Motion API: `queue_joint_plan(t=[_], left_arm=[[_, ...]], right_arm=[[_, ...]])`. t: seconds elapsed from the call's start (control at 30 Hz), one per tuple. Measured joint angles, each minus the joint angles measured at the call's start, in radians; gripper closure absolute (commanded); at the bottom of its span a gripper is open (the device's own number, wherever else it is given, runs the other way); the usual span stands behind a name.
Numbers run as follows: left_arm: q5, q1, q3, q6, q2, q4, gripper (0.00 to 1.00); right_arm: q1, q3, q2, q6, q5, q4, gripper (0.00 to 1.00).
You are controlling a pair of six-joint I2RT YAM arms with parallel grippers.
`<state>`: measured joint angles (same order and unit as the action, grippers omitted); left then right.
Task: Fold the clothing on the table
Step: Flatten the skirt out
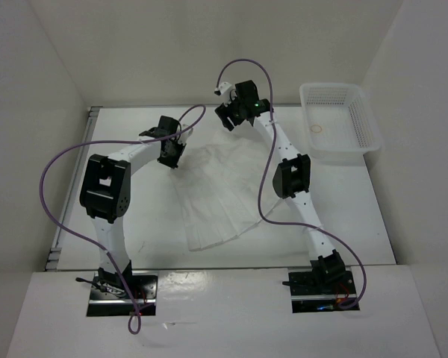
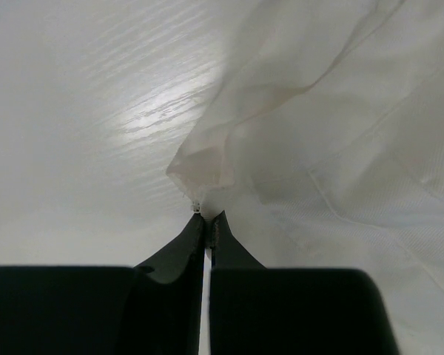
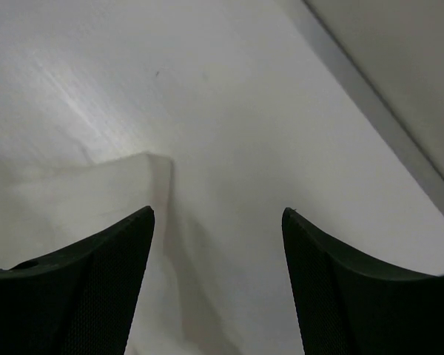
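"White pleated clothing (image 1: 216, 198): where does it lie?"

"Spread on the middle of the table (image 1: 134, 224), between the two arms."

"And the left gripper (image 2: 206, 222)?"

"Clamped tight on the clothing's far left corner. The cloth bunches into a small peak right at its tips and spreads off to the right."

"The right gripper (image 3: 218, 222)?"

"Jaws apart, holding nothing. It hangs near the table's far edge, by the clothing's far right corner. That corner lies just ahead of one finger, with bare table under the gap and the other finger."

"Anything else?"

"A mesh basket (image 1: 340, 123) at the table's far right corner, well apart from the clothing."
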<state>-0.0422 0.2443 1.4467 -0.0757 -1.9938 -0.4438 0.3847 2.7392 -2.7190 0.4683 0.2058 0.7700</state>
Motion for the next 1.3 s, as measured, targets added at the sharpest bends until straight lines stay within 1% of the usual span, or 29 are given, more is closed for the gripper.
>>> queue_joint_plan(t=[0.03,0.07,0.13,0.17,0.27,0.33,0.43,0.57,0.6,0.73,1.07,1.3], left_arm=[[0.000,0.004,-0.002,0.000,0.000,0.000,1.00],[0.002,0.008,-0.003,0.000,0.000,0.000,1.00],[0.002,0.015,-0.005,0.000,0.000,0.001,1.00],[0.002,0.017,-0.007,-0.001,0.002,0.003,1.00],[0.002,0.022,-0.011,0.000,0.003,0.003,1.00],[0.002,0.026,-0.013,-0.001,0.003,0.003,1.00],[0.002,0.026,-0.014,0.000,0.003,0.003,1.00],[0.002,0.026,-0.013,0.000,0.003,0.003,1.00],[0.002,0.026,-0.014,0.000,0.003,0.003,1.00],[0.002,0.026,-0.014,0.000,0.003,0.003,1.00],[0.003,0.026,-0.015,0.000,0.003,0.003,1.00],[0.003,0.026,-0.022,0.000,0.003,0.003,1.00]], right_arm=[[-0.008,0.124,-0.070,-0.001,0.010,0.008,0.27],[-0.017,0.170,-0.105,-0.002,0.019,0.015,0.27],[-0.028,0.204,-0.134,-0.003,0.030,0.084,0.27],[-0.035,0.262,-0.170,-0.002,0.039,0.122,0.27],[-0.046,0.307,-0.204,-0.002,0.074,0.190,0.27],[-0.047,0.324,-0.211,-0.003,0.113,0.228,0.29],[-0.048,0.341,-0.212,-0.019,0.183,0.260,0.30],[-0.050,0.352,-0.211,-0.053,0.242,0.263,0.30],[-0.051,0.352,-0.211,-0.060,0.251,0.263,0.28],[-0.051,0.352,-0.211,-0.073,0.278,0.263,0.28],[-0.044,0.352,-0.211,-0.058,0.286,0.280,0.28],[-0.042,0.352,-0.211,-0.058,0.377,0.304,0.28]])
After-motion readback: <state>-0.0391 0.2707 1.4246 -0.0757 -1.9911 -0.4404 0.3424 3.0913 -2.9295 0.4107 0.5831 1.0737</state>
